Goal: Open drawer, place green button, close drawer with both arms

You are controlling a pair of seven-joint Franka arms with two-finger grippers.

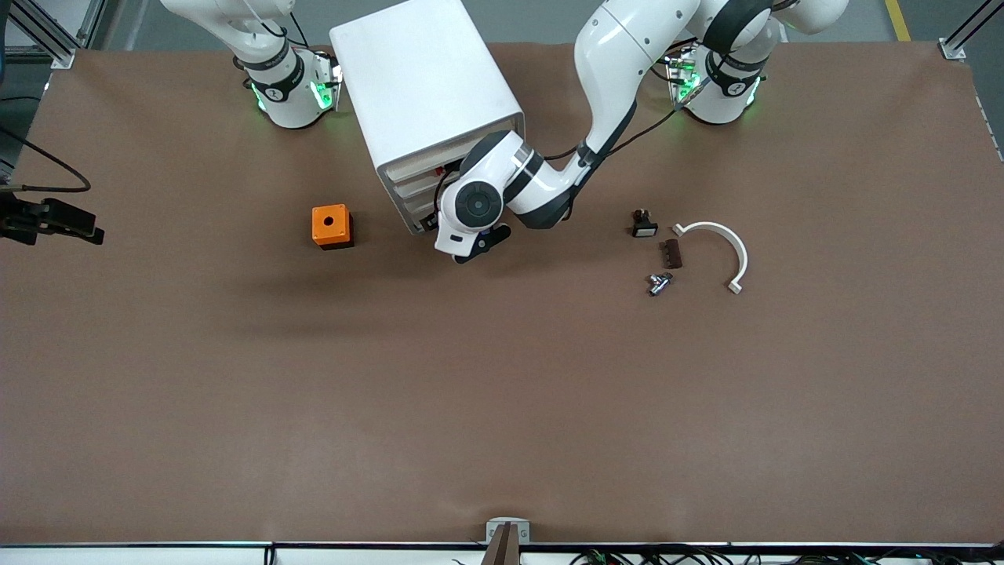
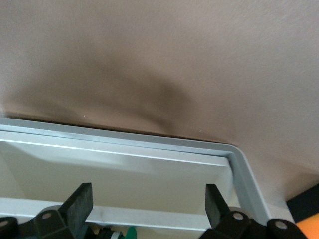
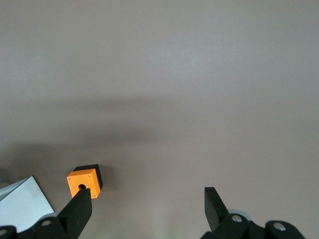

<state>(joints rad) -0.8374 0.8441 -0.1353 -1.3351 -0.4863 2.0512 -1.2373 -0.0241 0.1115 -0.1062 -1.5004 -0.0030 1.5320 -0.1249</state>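
Left gripper [image 2: 147, 201], fingers spread, hangs over the drawer [image 2: 149, 164]; right gripper [image 3: 147, 204] waits open.

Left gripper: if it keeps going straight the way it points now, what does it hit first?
Probably the cabinet's front or the table there: the left gripper, fingers apart, points down that way. A green bit shows at the view's edge; depth unclear.

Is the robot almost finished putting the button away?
Hard to say. No drawer stands open, and a green bit, likely the button, shows under the open left hand. The right hand waits open above the table.
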